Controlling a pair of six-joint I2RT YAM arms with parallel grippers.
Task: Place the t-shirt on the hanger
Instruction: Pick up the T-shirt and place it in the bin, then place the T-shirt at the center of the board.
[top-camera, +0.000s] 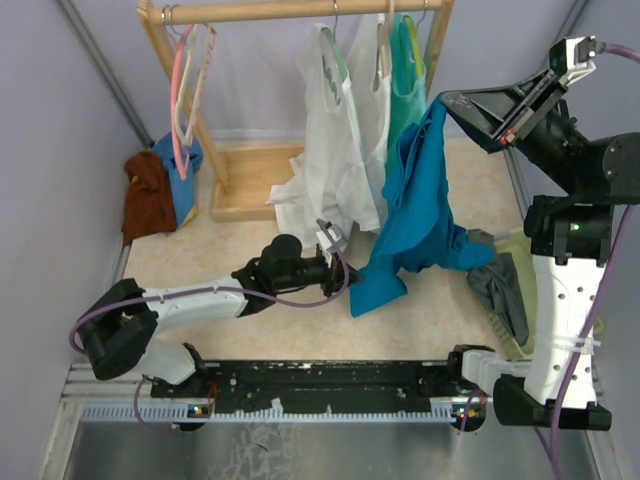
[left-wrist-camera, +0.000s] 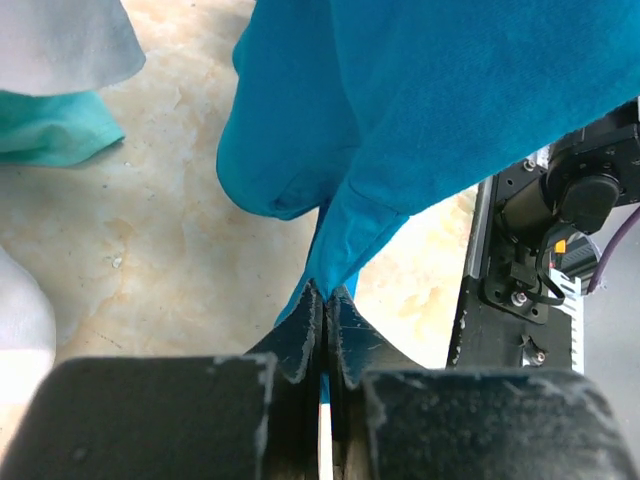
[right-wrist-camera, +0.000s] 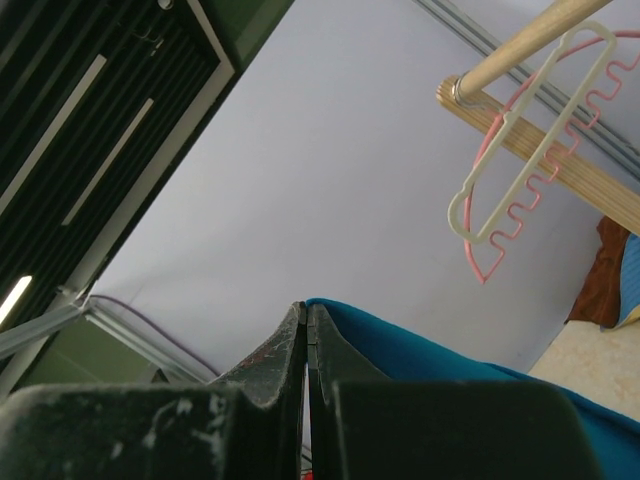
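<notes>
We've got the t-shirt (top-camera: 420, 210) held up: right gripper (top-camera: 445, 100) clamped on its top edge, left gripper (left-wrist-camera: 322, 300) pinched tight on a lower fold. The hanger (right-wrist-camera: 457, 208) hangs bare on the rail (top-camera: 300, 10), well apart. Dressing it hasn't started, so nearly everything's left.

We see two arms with white shells and black joints: the left arm (top-camera: 190, 298) is slim, the right arm (top-camera: 560, 300) has a white panel with small holes and a red bit by its gripper. Purple cables (left-wrist-camera: 615, 245) trail along both. The left gripper (left-wrist-camera: 322, 292) has black fingers (left-wrist-camera: 292, 345), scuffed and dusty.
</notes>
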